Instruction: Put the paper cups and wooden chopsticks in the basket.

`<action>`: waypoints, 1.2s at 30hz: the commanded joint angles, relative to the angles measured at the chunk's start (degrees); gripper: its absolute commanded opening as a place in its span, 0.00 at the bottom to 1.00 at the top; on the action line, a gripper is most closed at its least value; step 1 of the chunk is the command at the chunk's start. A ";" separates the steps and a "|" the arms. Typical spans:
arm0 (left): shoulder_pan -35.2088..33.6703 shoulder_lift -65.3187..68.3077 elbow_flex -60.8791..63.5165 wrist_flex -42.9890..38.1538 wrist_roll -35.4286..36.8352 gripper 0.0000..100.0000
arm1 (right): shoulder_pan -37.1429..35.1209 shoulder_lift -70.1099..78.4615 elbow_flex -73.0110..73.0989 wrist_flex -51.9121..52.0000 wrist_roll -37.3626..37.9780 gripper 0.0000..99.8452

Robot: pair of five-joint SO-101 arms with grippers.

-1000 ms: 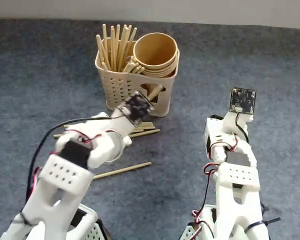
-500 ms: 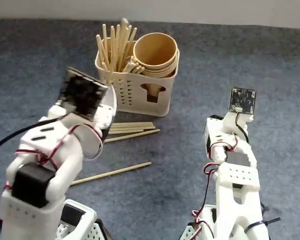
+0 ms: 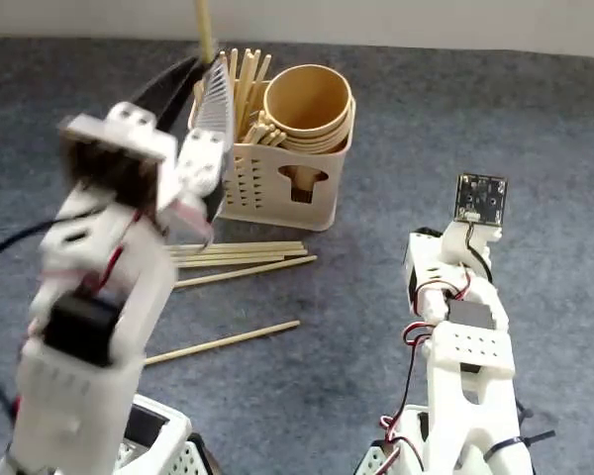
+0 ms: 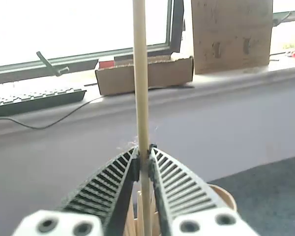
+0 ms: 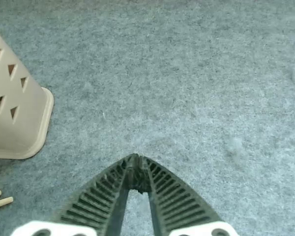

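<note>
The beige slotted basket (image 3: 277, 178) stands at the back of the grey carpet, with stacked paper cups (image 3: 309, 104) in its right half and several wooden chopsticks (image 3: 236, 89) upright in its left half. My left gripper (image 3: 200, 79) is raised beside the basket's left rim, shut on one chopstick (image 4: 140, 78) that stands upright and sticks out above the fingers. More chopsticks (image 3: 240, 255) lie flat in front of the basket, and one chopstick (image 3: 223, 341) lies apart, nearer the arms. My right gripper (image 5: 136, 172) is shut and holds nothing, low over bare carpet right of the basket (image 5: 14, 103).
The right arm (image 3: 460, 307) stands folded at the right. Open carpet lies between the arms and to the right of the basket. A pale wall edge runs along the back.
My left arm has lifted from the chopsticks lying in front of the basket and swung up beside the basket's left rim, carrying one chopstick upright. The right arm has kept still.
</note>
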 commanded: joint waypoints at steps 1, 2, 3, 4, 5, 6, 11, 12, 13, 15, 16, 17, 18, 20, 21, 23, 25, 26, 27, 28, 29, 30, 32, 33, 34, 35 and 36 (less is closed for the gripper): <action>-2.68 7.43 -1.27 -7.91 0.62 0.01 | 0.31 -0.75 -0.31 -1.36 0.62 0.01; -2.77 9.19 -1.27 -8.88 0.62 0.01 | 0.31 -0.75 -0.31 -1.36 0.62 0.01; -2.77 10.95 -1.27 -9.41 0.62 0.01 | 0.22 -0.75 -0.31 -1.36 0.62 0.01; -2.77 12.35 -1.27 -9.76 0.62 0.01 | 0.22 -0.75 -0.31 -1.36 0.62 0.01; -2.77 13.67 -1.27 -9.85 0.53 0.01 | -0.31 -0.75 -0.31 -1.36 0.62 0.01; -2.86 14.90 -1.27 -10.20 0.53 0.01 | -0.66 -0.75 -0.31 -1.36 0.62 0.01; -4.97 19.74 -1.36 -11.43 0.70 0.01 | -0.75 -0.75 -0.22 -1.36 0.62 0.01; -5.32 20.44 -1.36 -11.43 0.70 0.01 | -0.75 -0.75 -0.22 -1.36 0.62 0.01; -5.76 20.97 -1.36 -11.43 0.70 0.01 | -0.75 -0.75 -0.22 -1.36 0.62 0.01; -6.46 21.58 -1.36 -11.16 0.70 0.02 | -0.75 -0.75 -0.22 -1.36 0.62 0.01; -6.90 21.67 -1.36 -11.16 0.79 0.04 | -0.75 -0.75 -0.22 -1.36 0.62 0.01; -7.25 21.67 -1.27 -10.99 0.88 0.07 | -0.75 -0.75 -0.22 -1.36 0.62 0.01; -7.43 21.67 -1.27 -9.76 1.05 0.09 | -0.75 -0.75 -0.22 -1.36 0.62 0.01; -7.52 21.67 -3.03 -5.10 2.99 0.12 | -0.75 -0.75 -0.22 -1.36 0.62 0.01; -7.52 21.67 -4.53 -2.02 3.34 0.13 | -0.75 -0.75 -0.22 -1.36 0.62 0.01; -7.52 21.67 -7.96 3.87 3.34 0.13 | -0.75 -0.75 -0.22 -1.36 0.62 0.01; -7.08 21.67 -11.30 8.88 3.52 0.13 | -0.75 -0.75 -0.22 -1.36 0.62 0.01; -6.99 21.67 -13.14 11.34 3.52 0.13 | -0.75 -0.75 -0.22 -1.36 0.62 0.01; -6.99 21.67 -14.81 13.45 3.52 0.13 | -0.75 -0.75 -0.22 -1.36 0.62 0.01; -6.99 21.67 -15.96 15.38 3.60 0.13 | -0.75 -0.75 -0.22 -1.36 0.62 0.01; -6.99 21.67 -16.84 17.23 3.60 0.13 | -0.75 -0.75 -0.22 -1.36 0.62 0.01; -6.99 21.67 -17.54 19.08 3.60 0.13 | -0.75 -0.75 -0.22 -1.36 0.62 0.01; -6.99 21.67 -18.51 22.77 3.60 0.12 | -0.75 -0.75 -0.22 -1.36 0.62 0.01; -6.99 21.67 -18.86 24.35 3.60 0.12 | -0.75 -0.75 -0.22 -1.36 0.62 0.01; -6.90 21.67 -18.86 25.67 3.60 0.12 | -0.75 -0.75 -0.22 -1.36 0.62 0.01; -6.90 21.67 -19.03 27.08 3.60 0.12 | -0.75 -0.75 -0.22 -1.36 0.62 0.01; -6.90 21.67 -19.03 28.31 3.60 0.12 | -0.75 -0.75 -0.22 -1.36 0.62 0.01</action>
